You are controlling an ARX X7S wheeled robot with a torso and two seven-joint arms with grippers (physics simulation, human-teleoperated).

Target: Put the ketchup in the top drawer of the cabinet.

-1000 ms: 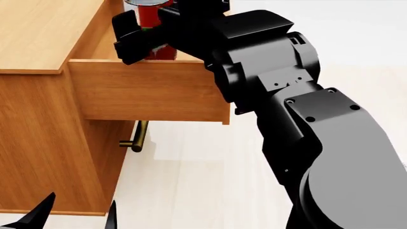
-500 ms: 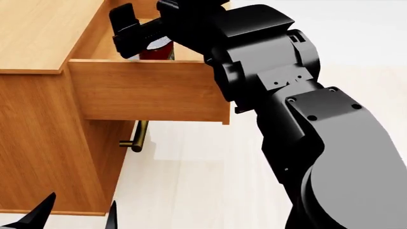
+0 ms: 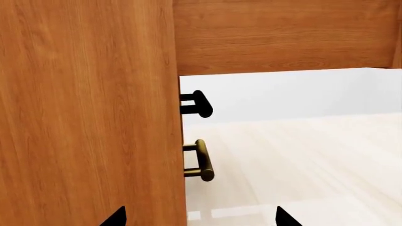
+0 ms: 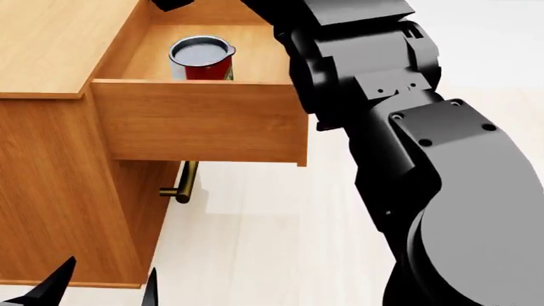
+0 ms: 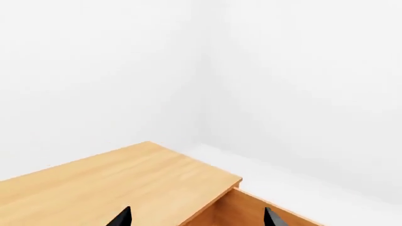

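Note:
The ketchup (image 4: 201, 58) is a red tin with a silver top, standing upright inside the pulled-out top drawer (image 4: 200, 121) of the honey-brown cabinet (image 4: 51, 191). Nothing is holding it. My right arm reaches over the drawer, and only the tip of one of its fingers (image 4: 167, 4) shows at the head view's upper edge. In the right wrist view my right gripper (image 5: 196, 219) is open and empty above the cabinet top (image 5: 113, 183). My left gripper (image 4: 102, 290) hangs low beside the cabinet, open and empty (image 3: 201, 219).
A lower drawer's brass bar handle (image 4: 183, 182) sticks out under the open drawer, with another handle (image 3: 197, 103) beyond it. The cabinet side (image 3: 88, 113) is close to my left gripper. Pale floor (image 4: 255, 242) lies in front of the cabinet, with white walls (image 5: 283, 70) behind.
My right gripper opened, let go of the ketchup and rose almost out of the head view. The can now stands free in the top drawer. The left arm has not moved.

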